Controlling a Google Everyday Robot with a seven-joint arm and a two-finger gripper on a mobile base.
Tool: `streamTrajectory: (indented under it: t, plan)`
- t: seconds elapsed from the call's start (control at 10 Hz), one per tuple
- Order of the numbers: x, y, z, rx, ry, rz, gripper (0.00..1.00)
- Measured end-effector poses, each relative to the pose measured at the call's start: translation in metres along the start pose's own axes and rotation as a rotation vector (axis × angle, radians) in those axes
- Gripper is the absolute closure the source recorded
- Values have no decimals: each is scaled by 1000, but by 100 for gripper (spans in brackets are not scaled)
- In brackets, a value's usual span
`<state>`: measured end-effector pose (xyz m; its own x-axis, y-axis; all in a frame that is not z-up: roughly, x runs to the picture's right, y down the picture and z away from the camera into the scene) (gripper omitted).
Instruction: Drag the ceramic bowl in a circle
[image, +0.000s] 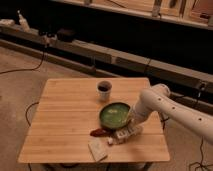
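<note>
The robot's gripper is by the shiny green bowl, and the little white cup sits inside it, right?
Not quite. In the camera view the small whitish cup stands on the wooden table, apart from the round green ceramic bowl. The gripper is at the bowl's rim.

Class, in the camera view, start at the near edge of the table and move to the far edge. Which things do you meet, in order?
Pale block → ceramic bowl, with the gripper at its right rim → small cup.
</note>
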<state>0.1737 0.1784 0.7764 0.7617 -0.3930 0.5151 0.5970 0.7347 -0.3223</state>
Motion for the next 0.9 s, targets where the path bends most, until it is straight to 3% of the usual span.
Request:
streamTrajectory:
  t: [0.1, 0.3, 0.7, 0.9]
  plan:
    - [14, 5, -10, 14, 27, 64, 100]
    - [35, -2, -20, 46, 64, 124, 100]
    - [34, -43, -3, 79, 53, 71, 100]
    - [18, -67, 20, 59, 13, 18, 100]
